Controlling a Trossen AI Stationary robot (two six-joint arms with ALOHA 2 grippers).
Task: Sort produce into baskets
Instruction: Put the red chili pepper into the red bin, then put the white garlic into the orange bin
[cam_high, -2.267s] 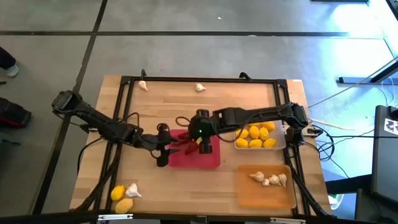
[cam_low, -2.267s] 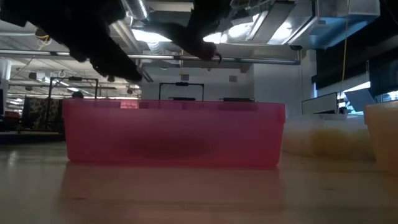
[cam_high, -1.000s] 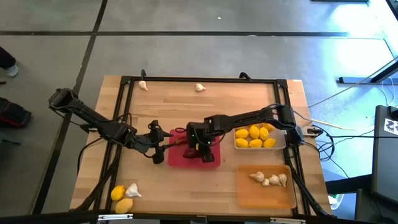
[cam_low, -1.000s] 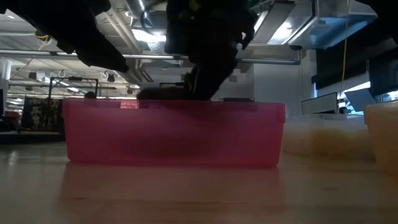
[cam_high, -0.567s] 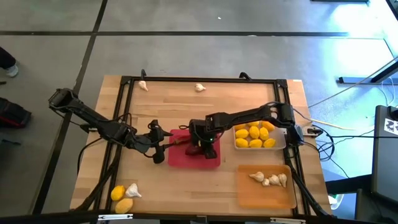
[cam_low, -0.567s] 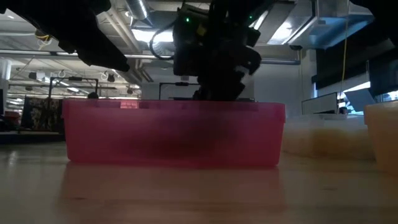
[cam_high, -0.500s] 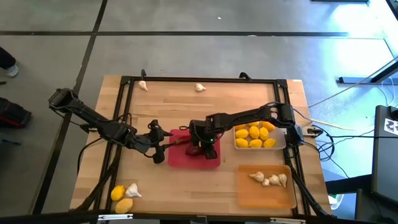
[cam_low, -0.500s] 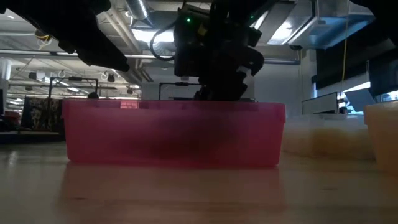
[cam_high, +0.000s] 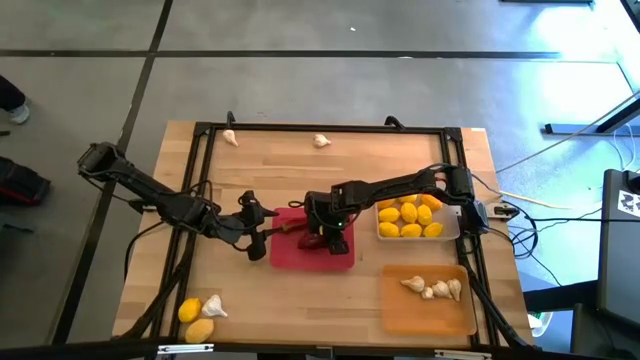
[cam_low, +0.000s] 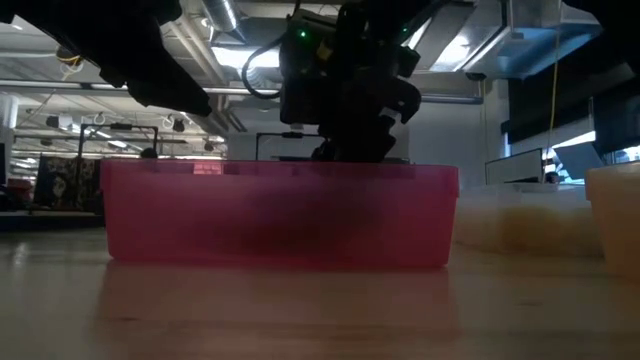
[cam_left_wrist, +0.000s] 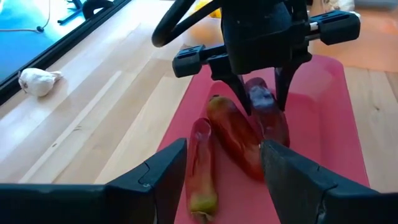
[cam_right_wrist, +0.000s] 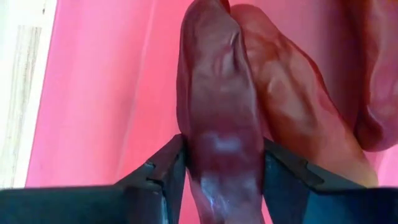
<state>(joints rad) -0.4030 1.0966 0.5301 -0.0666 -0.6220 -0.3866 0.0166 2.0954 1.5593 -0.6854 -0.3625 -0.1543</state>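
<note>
Right gripper (cam_left_wrist: 258, 93) reaches down into the red tray (cam_high: 340, 255), its two fingers standing on either side of a dark red chili pepper (cam_right_wrist: 217, 124); whether they still press it or have just let go cannot be told. Two more peppers (cam_left_wrist: 233, 134) lie beside it on the tray floor. Left gripper (cam_high: 258, 222) hovers at the tray's left edge, fingers spread, holding nothing. Lemons (cam_high: 408, 218) fill the clear tray, garlic bulbs (cam_high: 432, 288) the orange tray.
</note>
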